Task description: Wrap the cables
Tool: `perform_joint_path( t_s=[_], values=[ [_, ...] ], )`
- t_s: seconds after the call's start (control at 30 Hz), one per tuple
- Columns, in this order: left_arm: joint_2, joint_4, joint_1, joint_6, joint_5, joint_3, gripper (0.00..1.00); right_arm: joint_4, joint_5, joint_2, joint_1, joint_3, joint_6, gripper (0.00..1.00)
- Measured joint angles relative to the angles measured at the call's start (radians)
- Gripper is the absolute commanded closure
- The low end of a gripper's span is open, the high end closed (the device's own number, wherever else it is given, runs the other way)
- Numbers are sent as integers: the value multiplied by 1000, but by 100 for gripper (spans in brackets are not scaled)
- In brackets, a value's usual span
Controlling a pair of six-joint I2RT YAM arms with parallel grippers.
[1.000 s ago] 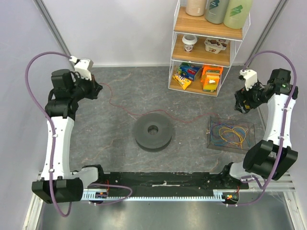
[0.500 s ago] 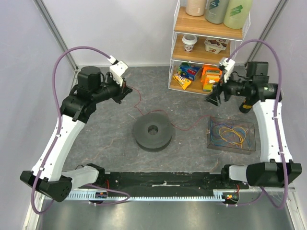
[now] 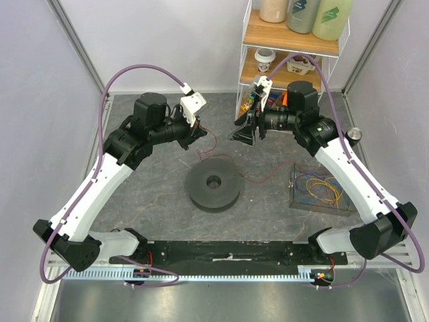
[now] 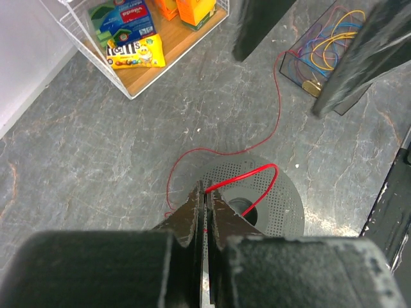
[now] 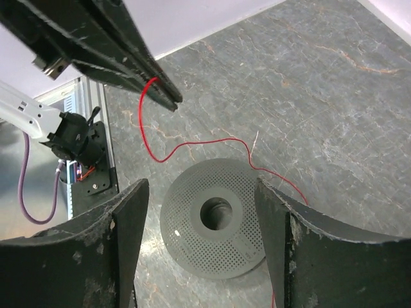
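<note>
Within the last second both arms have swung in from the sides of the counter [image 3: 161, 194]. The left hand [image 4: 204, 199] is pinched shut on the red cable [image 4: 247, 172] and has carried that end in, so it now hangs just above and behind the spool [image 3: 201, 188]. The cable was stretched out; it now loops slack under this hand and across the spool's top. The right hand [image 3: 242, 134] faces it, spread wide and empty. The cable's far end trails back to the tray [image 3: 293, 188]. Winding looks ready to begin.
</note>
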Motion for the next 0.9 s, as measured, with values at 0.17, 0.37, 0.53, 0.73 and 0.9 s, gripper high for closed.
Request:
perform_joint_path(
  t_s=[0.17, 0.37, 0.53, 0.73, 0.9],
  values=[
    [0, 20, -14, 1, 1, 0, 98, 28, 19, 39, 39, 0, 23, 26],
    [0, 31, -14, 0, -6, 0, 98, 40, 12, 55, 99, 0, 14, 25],
    [0, 35, -14, -2, -7, -4, 99, 41, 16, 70, 128, 0, -7, 41],
    [-8, 38, -14, -19, 7, -34, 98, 41, 54, 96, 137, 0, -32, 82],
    [-23, 39, -14, -43, 45, -56, 85, 45, 73, 97, 137, 4, -46, 100]
  ],
)
